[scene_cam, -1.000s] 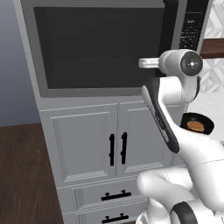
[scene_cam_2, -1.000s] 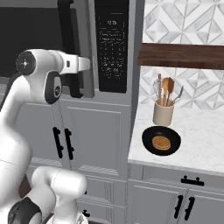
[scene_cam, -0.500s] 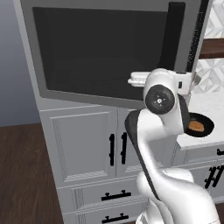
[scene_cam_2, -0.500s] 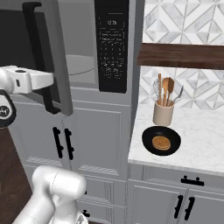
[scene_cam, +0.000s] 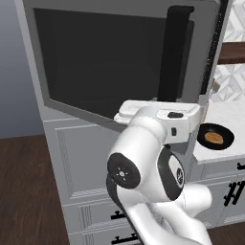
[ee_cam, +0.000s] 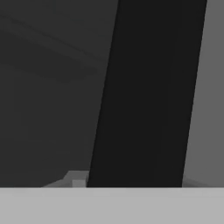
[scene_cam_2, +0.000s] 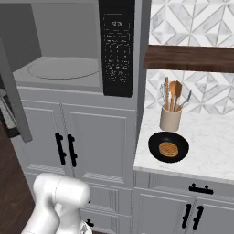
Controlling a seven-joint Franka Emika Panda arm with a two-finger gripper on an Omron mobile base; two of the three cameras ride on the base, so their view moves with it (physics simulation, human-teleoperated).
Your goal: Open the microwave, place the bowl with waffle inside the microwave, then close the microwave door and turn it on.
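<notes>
- Grey microwave [scene_cam_2: 68,50] open, cavity showing a pale round turntable [scene_cam_2: 64,67] with nothing on it; black control panel [scene_cam_2: 117,45] on its right.
- Dark-glass microwave door [scene_cam: 110,62] swung wide toward the base, black bar handle [ee_cam: 148,92] close before the hand camera.
- White marble counter [scene_cam_2: 205,151] right of the microwave, carrying the containers.
- Black bowl [scene_cam_2: 168,146] on the counter, holding the golden waffle [scene_cam_2: 168,149].
- Beige crock [scene_cam_2: 170,119] just behind the bowl, holding wooden utensils [scene_cam_2: 172,93].
- Gripper: fingers hidden, width impossible to tell.

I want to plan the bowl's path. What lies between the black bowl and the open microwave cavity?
In the right base view, bare white counter lies beside the bowl, then the black control panel stands before the microwave cavity.
</notes>
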